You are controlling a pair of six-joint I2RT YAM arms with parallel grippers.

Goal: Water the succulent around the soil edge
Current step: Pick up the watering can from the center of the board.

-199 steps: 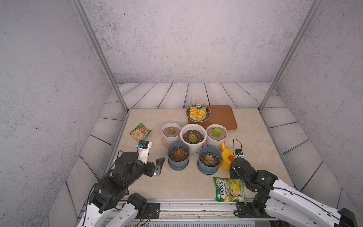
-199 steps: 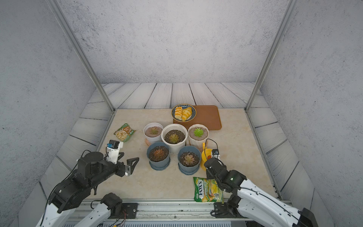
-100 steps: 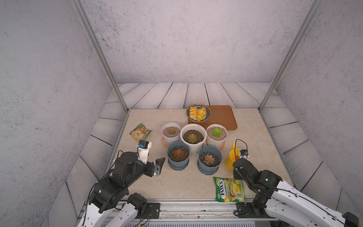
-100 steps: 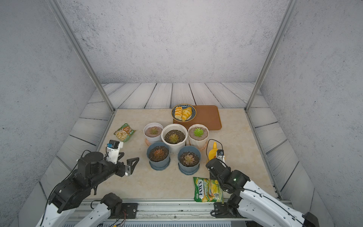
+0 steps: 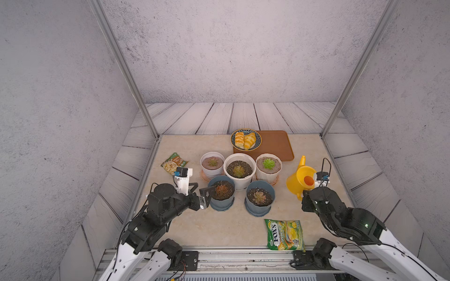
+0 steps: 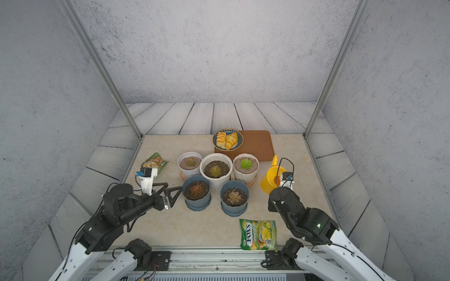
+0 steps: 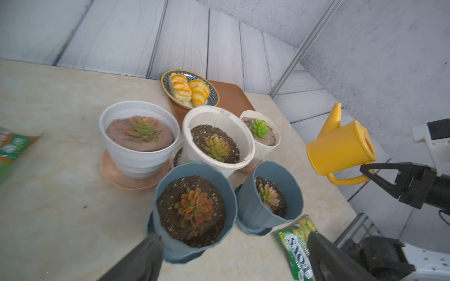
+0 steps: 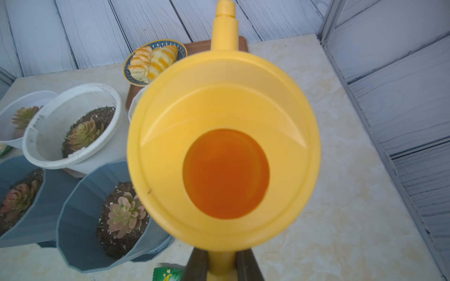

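Note:
A yellow watering can (image 5: pixel 298 181) (image 8: pixel 224 146) hangs to the right of the pots, with its spout pointing to the back. My right gripper (image 8: pixel 221 262) is shut on the can's handle. Several potted succulents stand in a cluster. At the front are a blue pot (image 5: pixel 221 192) with a reddish plant and a blue pot (image 5: pixel 259 197) with a pink plant. Behind them are a large white pot (image 5: pixel 239 169), a white pot (image 5: pixel 212 162) and a cream pot (image 5: pixel 268 164) with a green plant. My left gripper (image 5: pixel 204 192) (image 7: pixel 232 239) is open beside the front left blue pot, holding nothing.
A plate of pastries (image 5: pixel 246 140) rests on a brown tray (image 5: pixel 275 146) at the back. A snack packet (image 5: pixel 174 163) lies at the left and a green candy bag (image 5: pixel 285 234) at the front. Metal frame posts (image 5: pixel 326 129) stand at the table's back corners.
My right gripper has closed on the watering can's handle and lifted the can up. The left arm has moved a little.

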